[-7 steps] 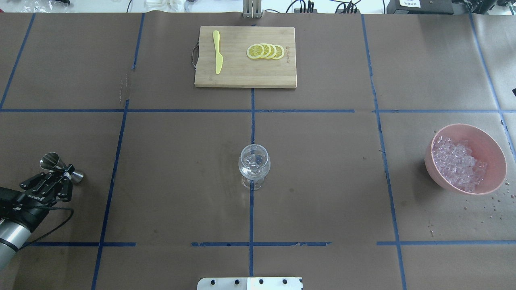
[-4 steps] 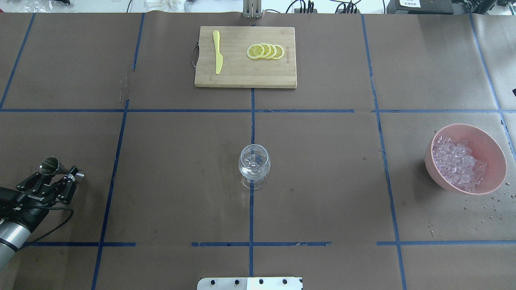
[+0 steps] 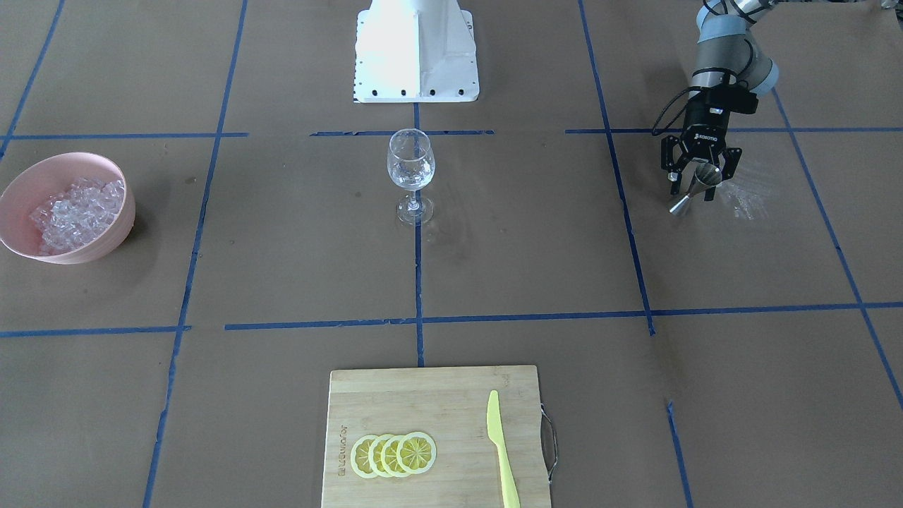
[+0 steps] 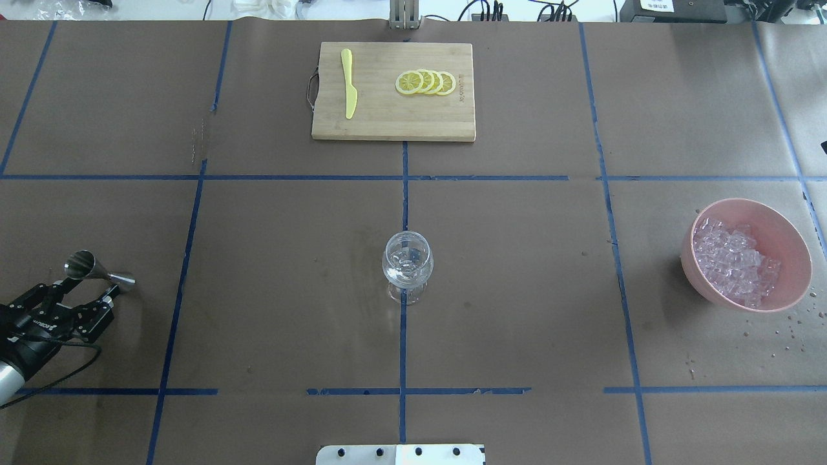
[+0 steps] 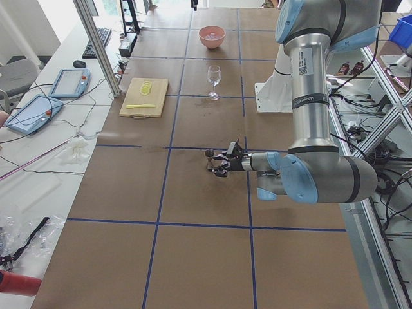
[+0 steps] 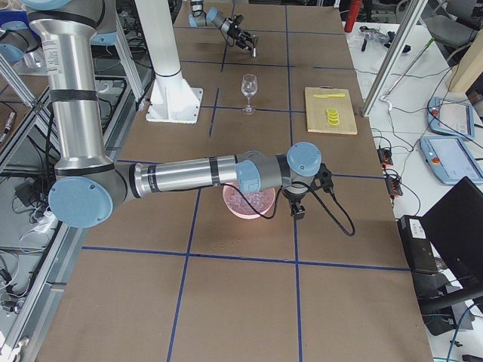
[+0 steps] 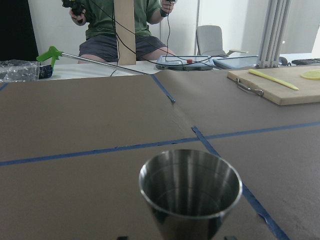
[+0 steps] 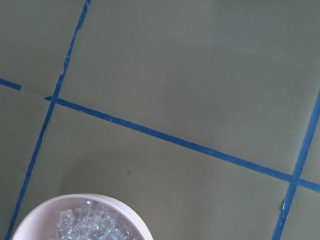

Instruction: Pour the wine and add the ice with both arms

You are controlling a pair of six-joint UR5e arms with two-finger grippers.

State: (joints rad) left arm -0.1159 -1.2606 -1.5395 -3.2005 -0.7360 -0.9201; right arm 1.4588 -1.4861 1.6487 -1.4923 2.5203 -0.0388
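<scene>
While the left gripper point(image 4: 87, 289) sat spread open, with the steel jigger point(image 4: 98, 272) standing on the surface just ahead of its fingertips, your pour looked finished. The wine glass point(image 4: 408, 261), well off to that gripper's right, seemed to hold a little clear liquid. Your ice point(image 4: 733, 261) all lay in the pink bowl point(image 4: 791, 245) just beside the right gripper point(image 6: 300, 205), and that gripper was spread open. By my judgement the ice step had not begun, so roughly half the task remained.
</scene>
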